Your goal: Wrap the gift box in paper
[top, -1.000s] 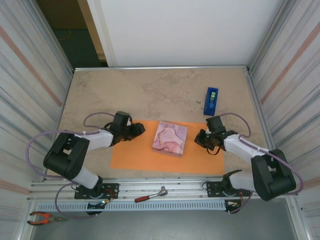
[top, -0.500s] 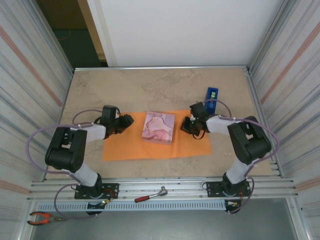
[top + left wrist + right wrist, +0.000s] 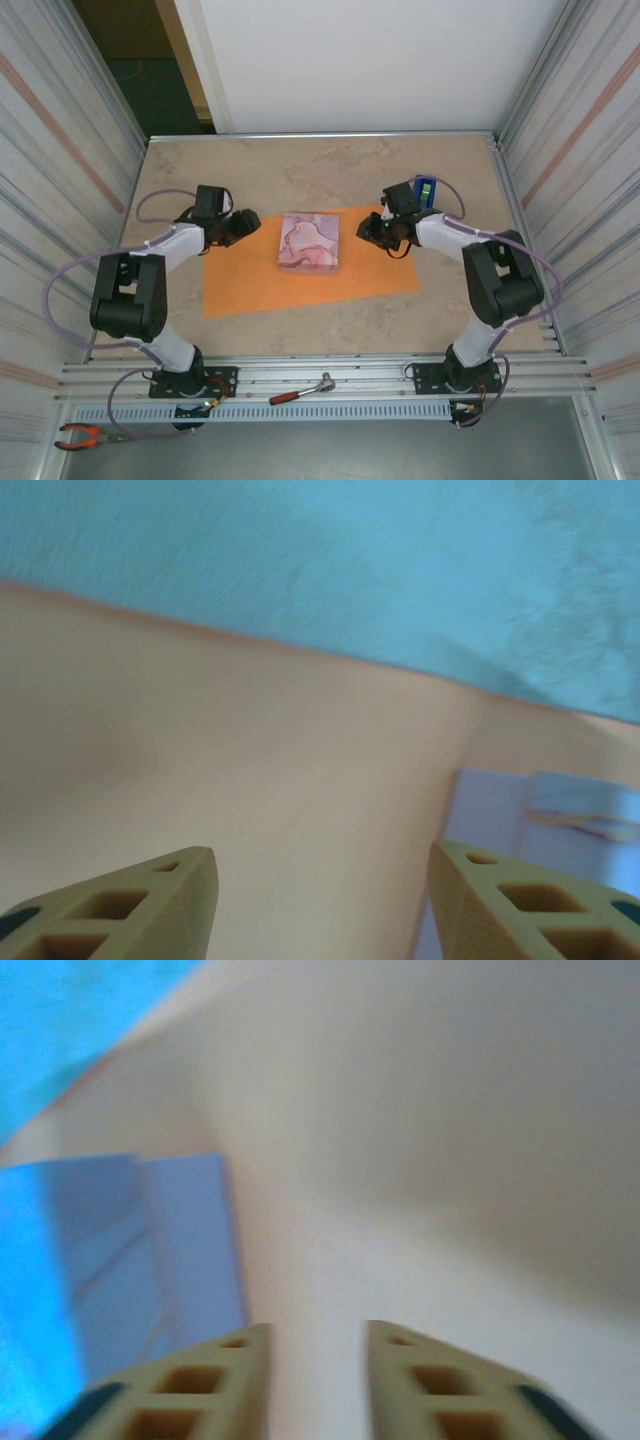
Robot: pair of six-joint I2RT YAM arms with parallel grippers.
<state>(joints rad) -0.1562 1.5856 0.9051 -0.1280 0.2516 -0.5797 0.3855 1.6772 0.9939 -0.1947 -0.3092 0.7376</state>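
**Top external view.** A beige, stone-mottled table point(image 3: 300, 170) carries the paper point(image 3: 260, 285), a flat, matte, plain orange rectangle lying slightly askew. The gift box point(image 3: 310, 242), a low squarish block with a pink-and-violet marbled top, sits on the far half of the sheet, about midway between its short edges. The left gripper point(image 3: 252, 226) is low over the sheet's far-left corner. The right gripper point(image 3: 369, 232) is low at its far-right corner. Each is near one side of the box without touching it. A blue tape dispenser point(image 3: 427, 188) stands just behind the right arm. A red-handled tool point(image 3: 300, 390) lies on the near rail.

**Left wrist view.** Two tan, lattice-cored fingers point(image 3: 150, 900) of the left gripper point(image 3: 322, 855) stand wide apart with nothing between them. Smooth paper point(image 3: 250, 750) spans below them. The box point(image 3: 540, 820) shows as a lilac face at right, and the table point(image 3: 300, 560) looks teal beyond.

**Right wrist view (blurred).** The right gripper point(image 3: 318, 1330) has its fingers point(image 3: 200, 1390) parted by a narrow gap that holds nothing. Pale paper point(image 3: 450, 1160) lies beneath, with the box's point(image 3: 180, 1240) flat violet side at left.
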